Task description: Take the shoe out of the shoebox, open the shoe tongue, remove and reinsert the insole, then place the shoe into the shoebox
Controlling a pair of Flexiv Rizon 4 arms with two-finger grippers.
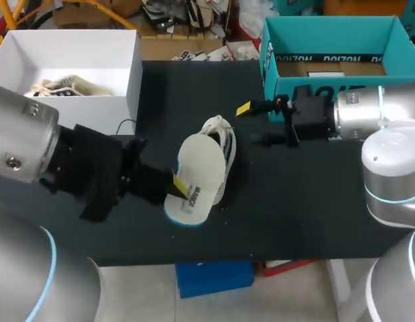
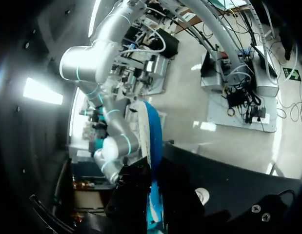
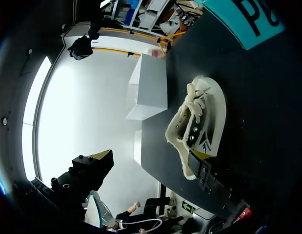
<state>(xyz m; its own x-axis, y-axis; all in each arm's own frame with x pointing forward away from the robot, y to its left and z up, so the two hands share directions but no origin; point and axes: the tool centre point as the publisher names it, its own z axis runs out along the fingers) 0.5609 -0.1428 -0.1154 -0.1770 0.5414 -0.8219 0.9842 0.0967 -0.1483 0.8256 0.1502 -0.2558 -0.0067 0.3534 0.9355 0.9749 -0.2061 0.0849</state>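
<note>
A cream sneaker (image 1: 220, 144) sits upright in the middle of the black table (image 1: 294, 208). Its cream insole (image 1: 194, 178), edged in blue, is lifted clear of the shoe, and my left gripper (image 1: 178, 185) is shut on its near edge. In the left wrist view the insole (image 2: 151, 146) stands edge-on between the dark fingers of my left gripper (image 2: 151, 197). My right gripper (image 1: 251, 125) hangs open just right of the shoe, holding nothing. In the right wrist view the shoe (image 3: 199, 122) lies ahead of my right gripper (image 3: 151, 163). The teal shoebox (image 1: 388, 47) stands at the back right.
A white box (image 1: 130, 74) with another pale shoe (image 1: 60, 87) inside stands at the back left, also seen as the white box (image 3: 148, 87) beyond the shoe. The teal box wall (image 3: 248, 19) is beside my right arm. Bare black table lies in front of the shoe.
</note>
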